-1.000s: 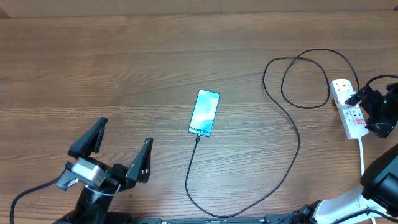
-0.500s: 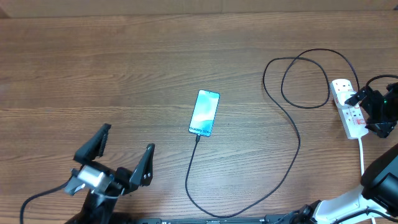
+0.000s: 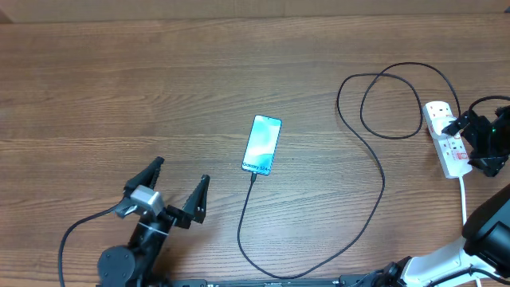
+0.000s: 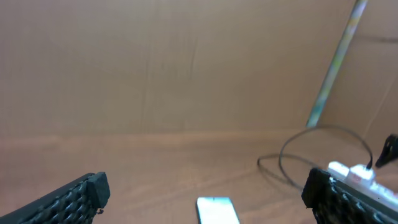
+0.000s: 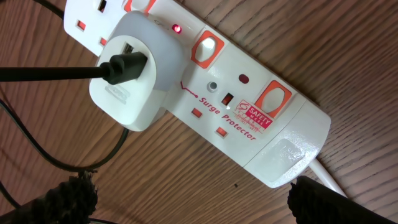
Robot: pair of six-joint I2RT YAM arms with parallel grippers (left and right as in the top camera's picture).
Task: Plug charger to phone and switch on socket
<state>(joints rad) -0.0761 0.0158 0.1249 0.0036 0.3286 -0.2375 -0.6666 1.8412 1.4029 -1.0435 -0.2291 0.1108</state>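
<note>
Overhead: phone (image 3: 262, 144) lies flat near the middle of the wooden surface (image 3: 159, 80), screen up, lit light blue. Charger (image 3: 381, 179) meets the phone's bottom edge, loops along the front edge, then coils right toward the socket (image 3: 446, 139) at the far right. Right wrist view: black plug sits in a white adapter (image 5: 134, 74) on the socket; small red light (image 5: 176, 28) glows beside it. Right gripper (image 5: 194, 198) hangs over the socket's cord end, fingers wide apart, gripping nothing. Left gripper (image 3: 182, 171) front-left of the phone, apart from it, fingers spread, empty.
</note>
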